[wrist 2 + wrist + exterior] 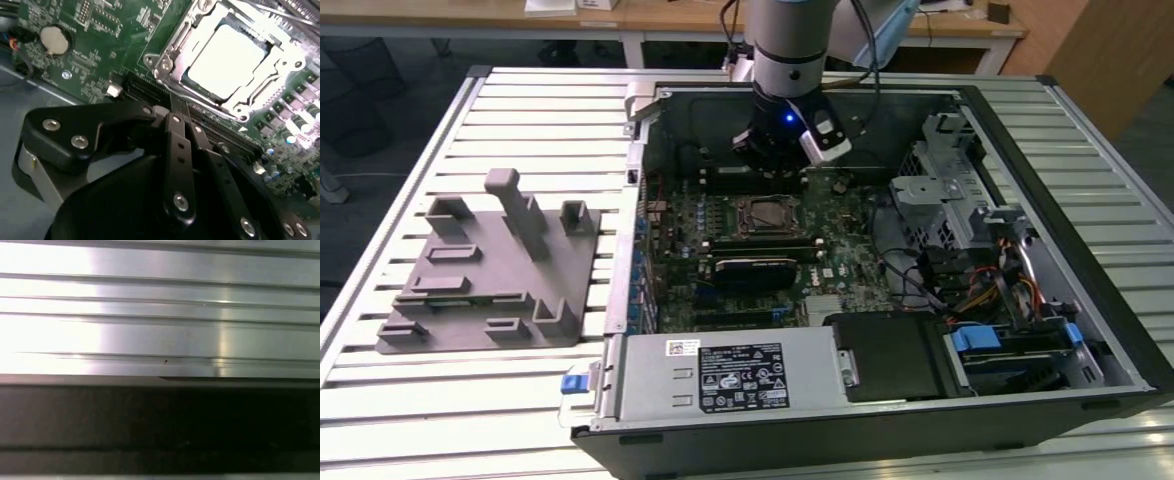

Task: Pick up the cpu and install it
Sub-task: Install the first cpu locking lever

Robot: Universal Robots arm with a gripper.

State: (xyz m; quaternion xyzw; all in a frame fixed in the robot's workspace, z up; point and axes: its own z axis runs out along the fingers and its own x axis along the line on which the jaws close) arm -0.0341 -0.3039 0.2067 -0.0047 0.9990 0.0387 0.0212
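The cpu [227, 57], a flat square chip with a silvery-white top, lies inside the metal socket frame [167, 60] on the green motherboard [100, 40]. In the exterior view the socket [767, 215] sits mid-board in the open computer case. My gripper [767, 165] hangs over the board just behind the socket, apart from the chip. Seen in the second wrist view, the gripper [172, 110] has its black fingers [176, 135] pressed together with nothing between them, above the memory slots [215, 130] beside the socket.
A grey plastic fixture block [487, 275] rests on the slatted aluminium table [520, 110] at the exterior view's left. In the case are a power supply [720, 375], a drive cage [947, 195] and loose cables [974, 290]. Aluminium slats [160, 315] show in the first wrist view.
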